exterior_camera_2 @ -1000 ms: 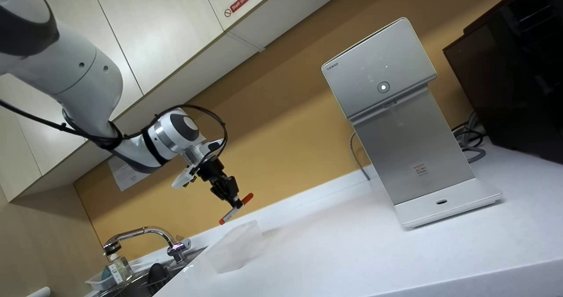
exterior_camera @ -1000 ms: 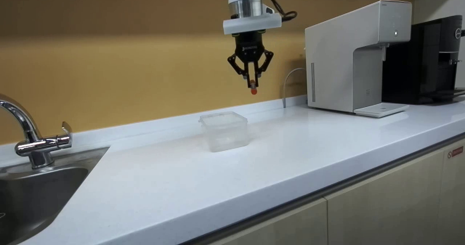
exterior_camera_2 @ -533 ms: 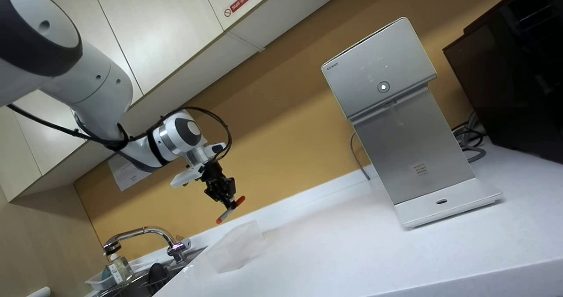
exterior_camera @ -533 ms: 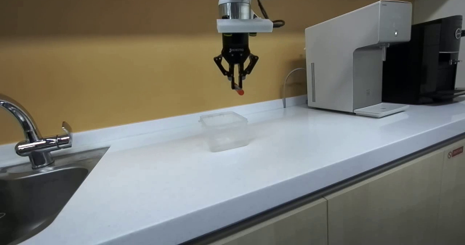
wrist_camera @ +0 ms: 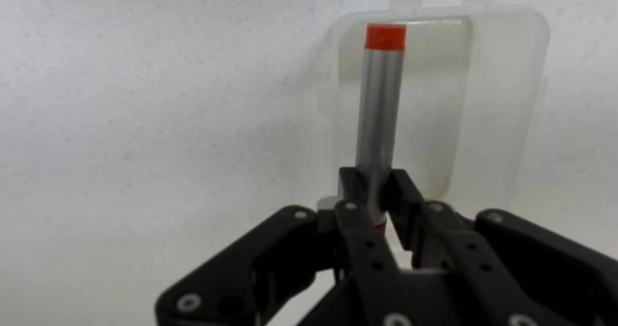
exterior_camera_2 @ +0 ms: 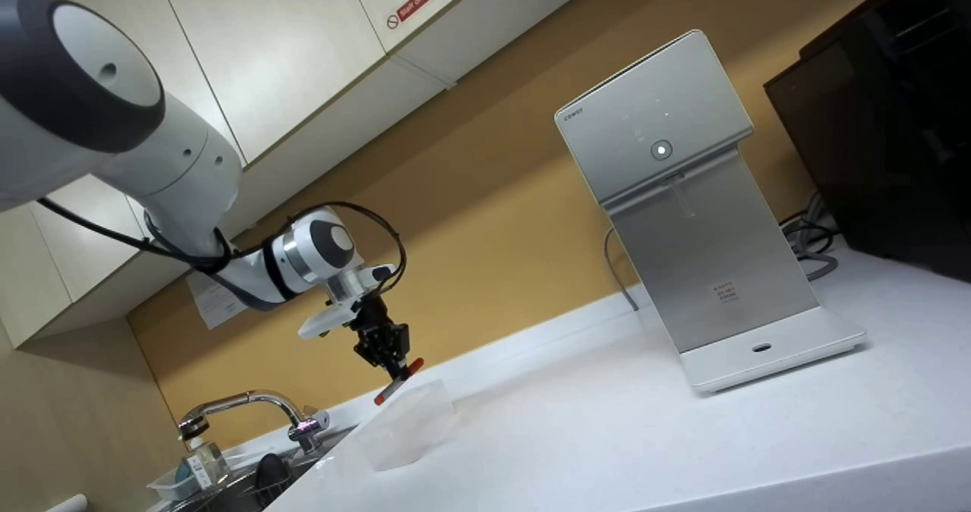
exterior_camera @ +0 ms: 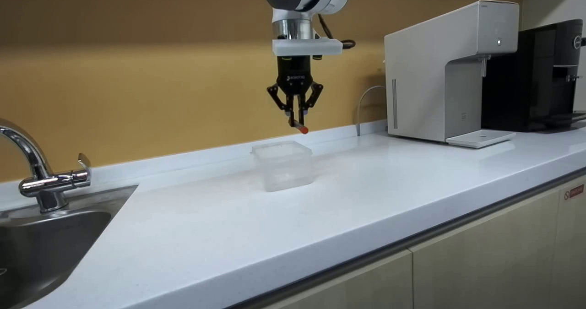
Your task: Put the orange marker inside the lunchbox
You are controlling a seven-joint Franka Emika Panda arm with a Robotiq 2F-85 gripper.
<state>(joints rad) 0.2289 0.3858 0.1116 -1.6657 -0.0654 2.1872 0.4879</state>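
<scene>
Pincer (exterior_camera: pixel 296 123) pointing down above lunchbox (exterior_camera: pixel 287 175), clamping marker (wrist_camera: pixel 379 108).

In the wrist view, your gripper (wrist_camera: pixel 375 177) hides part of the orange marker (wrist_camera: pixel 379 108) and some of the lower end of the lunchbox (wrist_camera: pixel 502 89). Both exterior views cut off your arm (exterior_camera_2: pixel 178 159). In an exterior view you lose part of the sink (exterior_camera: pixel 64 235) and faucet (exterior_camera: pixel 50 186) at the left edge, the dispenser (exterior_camera: pixel 419 89) covers part of the black machine (exterior_camera: pixel 533 84), and the red sign (exterior_camera: pixel 576 192) is too small to read.
</scene>
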